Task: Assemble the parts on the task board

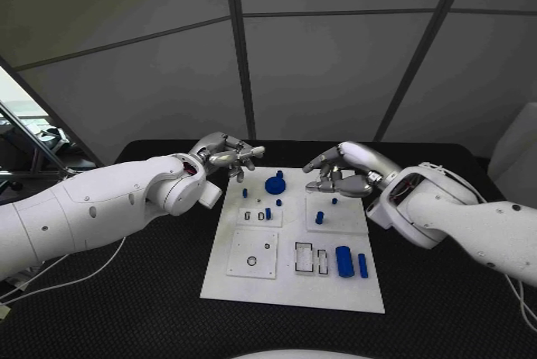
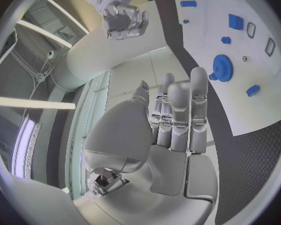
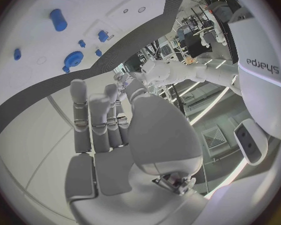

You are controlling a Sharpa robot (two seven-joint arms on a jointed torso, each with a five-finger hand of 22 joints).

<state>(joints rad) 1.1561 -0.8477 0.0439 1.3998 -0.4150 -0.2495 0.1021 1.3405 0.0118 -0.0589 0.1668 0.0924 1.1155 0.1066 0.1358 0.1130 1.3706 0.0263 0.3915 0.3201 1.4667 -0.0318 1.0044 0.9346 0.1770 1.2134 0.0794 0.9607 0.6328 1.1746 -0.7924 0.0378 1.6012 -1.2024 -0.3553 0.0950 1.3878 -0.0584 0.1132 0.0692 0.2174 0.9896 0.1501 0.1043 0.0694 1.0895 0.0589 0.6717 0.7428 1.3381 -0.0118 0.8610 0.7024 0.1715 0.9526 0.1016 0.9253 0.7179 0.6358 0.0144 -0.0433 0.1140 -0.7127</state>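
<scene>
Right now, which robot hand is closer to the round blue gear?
The left hand, though not by much. It hovers just beyond the board's far left corner, beside the blue gear. The right hand hovers over the board's far right edge.

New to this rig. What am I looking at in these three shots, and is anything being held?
It is a two-armed robot at a black table. One picture looks down from its head; the two round ones come from fisheye cameras behind each wrist. The left hand and right hand hover at the far end of the white task board, fingers apart, holding nothing. On the board lie small blue parts: a round gear near the far end, a cylinder near the close end, and a few small pegs, besides empty outlined slots.
</scene>
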